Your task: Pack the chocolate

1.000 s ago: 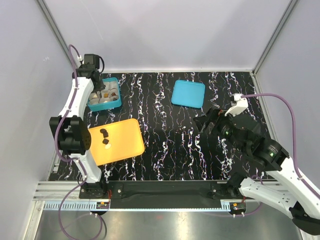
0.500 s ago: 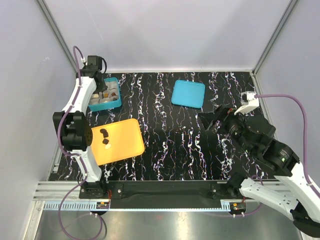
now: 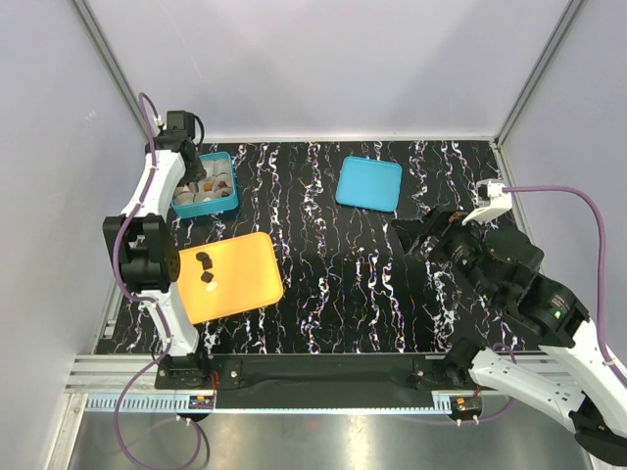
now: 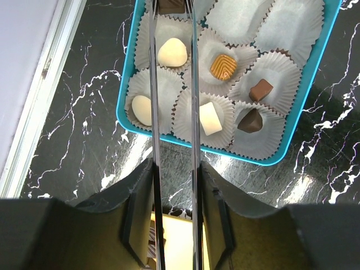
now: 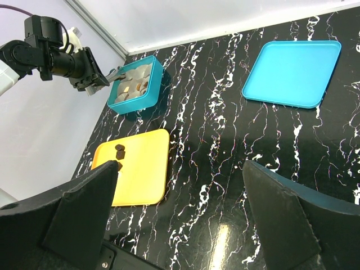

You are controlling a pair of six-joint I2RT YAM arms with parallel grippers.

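Observation:
The teal box [image 3: 235,192] at the back left holds paper cups with several chocolates: cream [image 4: 171,52], orange-brown [image 4: 223,66] and dark [image 4: 250,120]. My left gripper [image 3: 193,168] reaches over the box with its thin fingers a narrow gap apart. A dark piece [image 4: 171,5] shows between the tips in the far corner cup, with a sliver of space on each side. Three dark chocolates [image 3: 205,259] lie on the orange tray [image 3: 245,284]. My right gripper [image 3: 407,235] hangs wide open and empty above the right of the table.
The flat teal lid [image 3: 368,183] lies at the back centre, also in the right wrist view [image 5: 292,73]. Two cups on the box's right side [image 4: 292,28] are empty. Grey walls close the table on three sides.
My right arm has risen slightly. My left gripper has come down a little over the box. The three pieces on the tray have not moved.

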